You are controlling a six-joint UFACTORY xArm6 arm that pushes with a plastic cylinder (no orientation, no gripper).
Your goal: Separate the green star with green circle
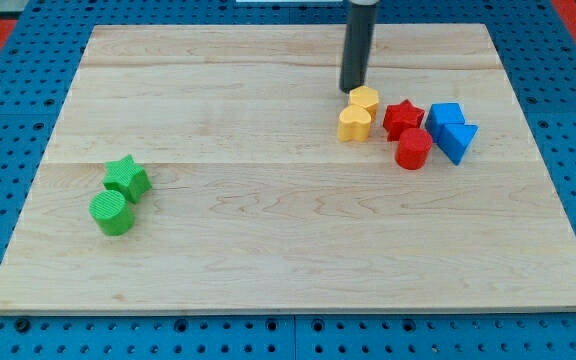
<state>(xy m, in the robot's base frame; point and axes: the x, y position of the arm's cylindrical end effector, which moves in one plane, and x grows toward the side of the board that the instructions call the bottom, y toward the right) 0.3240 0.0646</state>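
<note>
The green star (127,177) lies at the view's left on the wooden board (268,240). The green circle (113,212) sits just below it, touching it. My tip (353,90) is far to the right, near the view's top, just above the yellow blocks. It touches neither green block.
Two yellow blocks (365,99) (354,123) stand right below my tip. A red star (403,117) and a red cylinder (413,149) are to their right. Two blue blocks (445,114) (458,139) lie furthest right.
</note>
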